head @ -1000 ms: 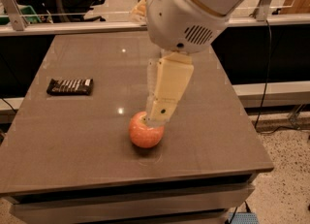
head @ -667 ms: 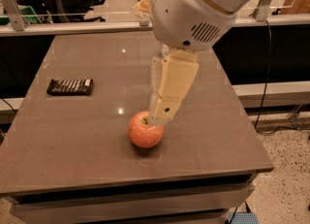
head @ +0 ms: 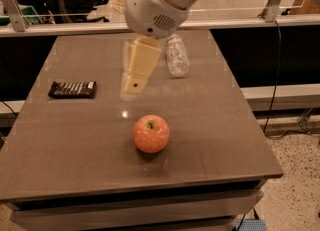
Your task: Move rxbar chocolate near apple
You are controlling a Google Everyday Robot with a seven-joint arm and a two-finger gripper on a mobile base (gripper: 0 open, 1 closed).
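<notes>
The rxbar chocolate (head: 72, 89), a flat dark bar with white lettering, lies on the left side of the brown table (head: 215, 125). The red-orange apple (head: 151, 133) stands near the table's front middle, well apart from the bar. My gripper (head: 131, 86) hangs from the big white arm above the table's middle. It is behind and slightly left of the apple and to the right of the bar. It touches neither and nothing shows in it.
A clear crinkled plastic bottle (head: 177, 55) lies at the back of the table, right of the gripper. A glass-railed counter (head: 250, 22) runs behind the table. The table's front edge is close below the apple.
The gripper has moved away from above the apple, back and to the left, towards the bar's side. The bottle behind it now shows. The apple and the bar have not moved.
</notes>
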